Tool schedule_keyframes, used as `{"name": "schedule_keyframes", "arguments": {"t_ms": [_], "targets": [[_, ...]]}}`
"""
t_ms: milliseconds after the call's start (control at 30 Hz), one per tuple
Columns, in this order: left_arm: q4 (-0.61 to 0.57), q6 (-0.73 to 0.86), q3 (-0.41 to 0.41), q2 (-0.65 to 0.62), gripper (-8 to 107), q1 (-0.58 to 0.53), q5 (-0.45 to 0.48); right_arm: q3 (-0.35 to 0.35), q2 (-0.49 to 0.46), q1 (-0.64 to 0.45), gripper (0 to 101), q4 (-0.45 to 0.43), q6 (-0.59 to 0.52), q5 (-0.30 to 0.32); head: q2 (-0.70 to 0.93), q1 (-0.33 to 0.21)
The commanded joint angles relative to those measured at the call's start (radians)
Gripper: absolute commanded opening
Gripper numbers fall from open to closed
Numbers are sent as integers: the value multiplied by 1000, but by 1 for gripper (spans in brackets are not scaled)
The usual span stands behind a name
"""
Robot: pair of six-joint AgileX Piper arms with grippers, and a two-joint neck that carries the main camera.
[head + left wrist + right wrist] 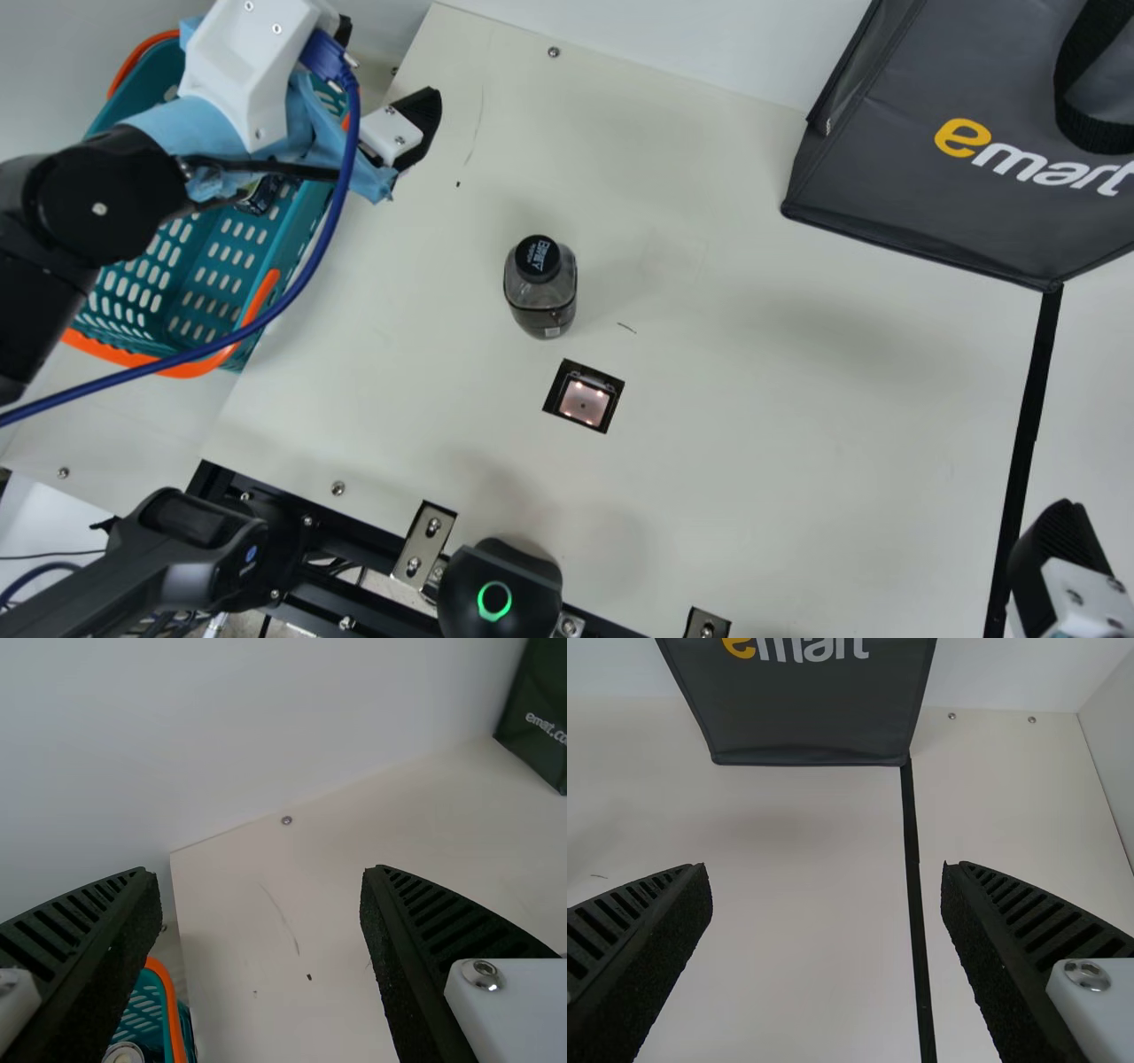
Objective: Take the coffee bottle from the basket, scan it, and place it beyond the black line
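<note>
Presently note bottle (pixel 542 297) upright on table (pixel 797 416), near scanner (pixel 583 403), to the right of and robotward from left claw (pixel 259 875), gaping and empty, and farther from right claw (pixel 826 870), likewise spread wide.

White wall (pixel 221 726) beside cream table (pixel 797 461)

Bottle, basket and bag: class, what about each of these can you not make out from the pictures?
- Basket: much of its inside, in the main view, behind the left arm.
- Bag: its top, cut off by the main view's upper edge.
- Bottle: its far side, in the main view, hidden by its own body.
</note>
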Motion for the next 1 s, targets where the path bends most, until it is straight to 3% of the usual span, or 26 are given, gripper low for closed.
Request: {"name": "schedule_keyframes", "arguments": {"t_ms": [0, 467, 967], "targets": [[41, -55, 6, -5, 90, -6, -15, 0, 0, 0, 91, 0, 0, 0, 2, -27], [222, -261, 40, -37, 90, -39, -67, 0, 0, 0, 91, 0, 0, 0, 2, -27], [341, -385, 58, -49, 90, -61, -91, 0, 0, 0, 91, 0, 0, 0, 2, -27]]}}
